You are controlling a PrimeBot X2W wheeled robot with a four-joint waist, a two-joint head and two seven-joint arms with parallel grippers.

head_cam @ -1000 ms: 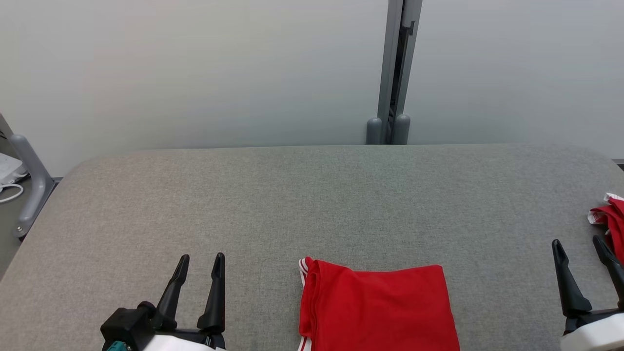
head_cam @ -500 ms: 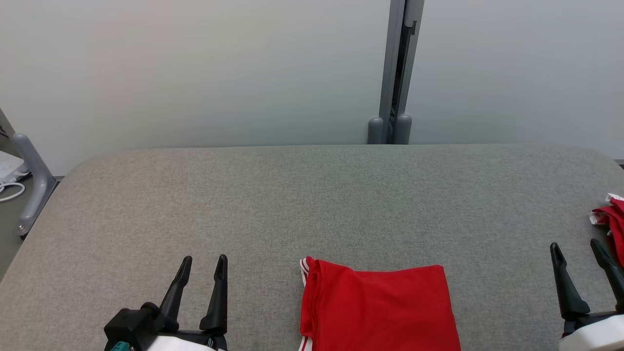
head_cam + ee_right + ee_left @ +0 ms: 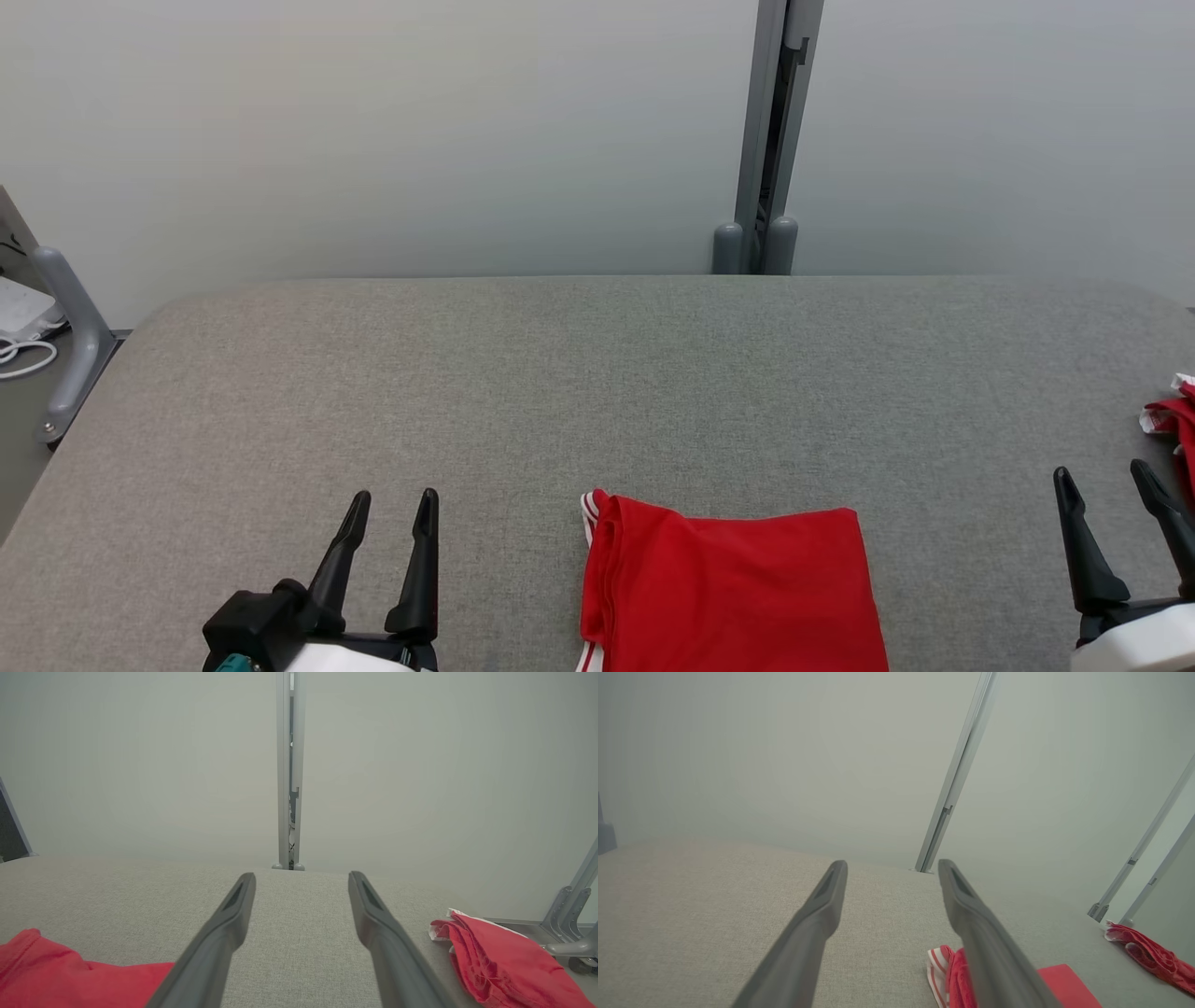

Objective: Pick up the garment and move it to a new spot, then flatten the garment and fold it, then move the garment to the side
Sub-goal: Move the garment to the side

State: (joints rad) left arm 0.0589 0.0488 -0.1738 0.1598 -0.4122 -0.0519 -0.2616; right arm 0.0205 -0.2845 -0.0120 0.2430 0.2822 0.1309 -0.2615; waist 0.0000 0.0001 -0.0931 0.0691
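Folded red garment (image 3: 728,588) lies flat on the grey padded table (image 3: 597,373), centre of the near edge, with white-striped trim on its left side. Left gripper (image 3: 396,495) is to its left, fingers spread, holding nothing, clear of the cloth. Right gripper (image 3: 1102,469) is well to its right, likewise spread and empty. A crumpled red cloth (image 3: 1174,425) lies at the table's right edge, just beside the right gripper
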